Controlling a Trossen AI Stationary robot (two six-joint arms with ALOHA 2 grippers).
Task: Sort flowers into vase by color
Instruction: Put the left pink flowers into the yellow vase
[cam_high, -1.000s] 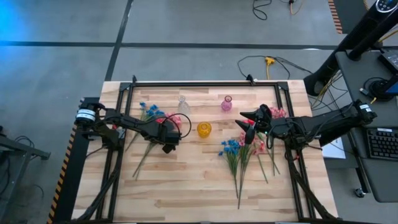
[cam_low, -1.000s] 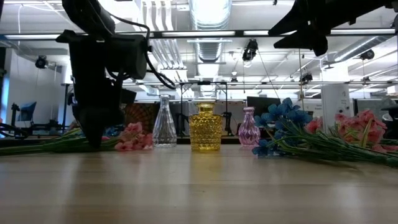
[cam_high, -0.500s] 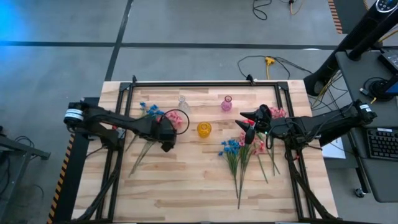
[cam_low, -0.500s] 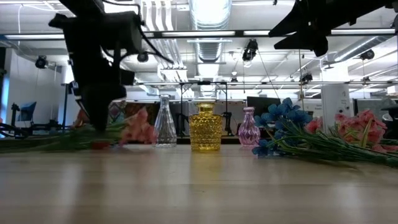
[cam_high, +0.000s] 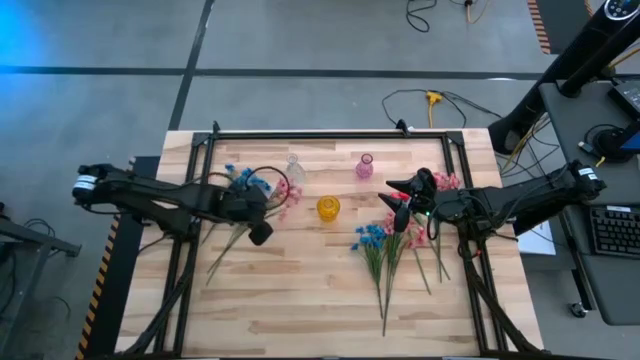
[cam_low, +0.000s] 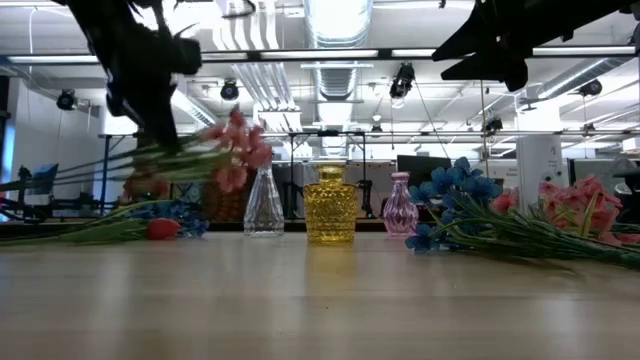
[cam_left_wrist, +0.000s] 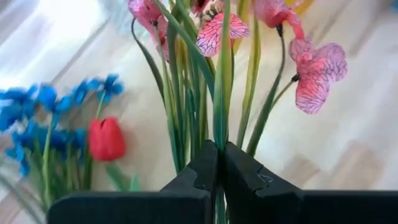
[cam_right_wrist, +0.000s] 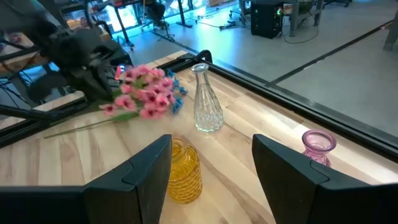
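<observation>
Above the wooden table (cam_high: 300, 290), the left end effector (cam_left_wrist: 217, 163) pinches a long-stemmed pink artificial blossom spray (cam_low: 232, 152) held nearly level, blossoms toward the pink glass vase (cam_high: 365, 166); the right end effector (cam_right_wrist: 211, 163) waits wide.

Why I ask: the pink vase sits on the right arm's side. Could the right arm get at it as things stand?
Probably yes. The right gripper hovers open near the pink vase, with bare table between them.

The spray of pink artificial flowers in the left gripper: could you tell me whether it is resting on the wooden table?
No: in the low view the pink flower spray hangs clear above the wooden table, its stems clamped in the left gripper.
</observation>
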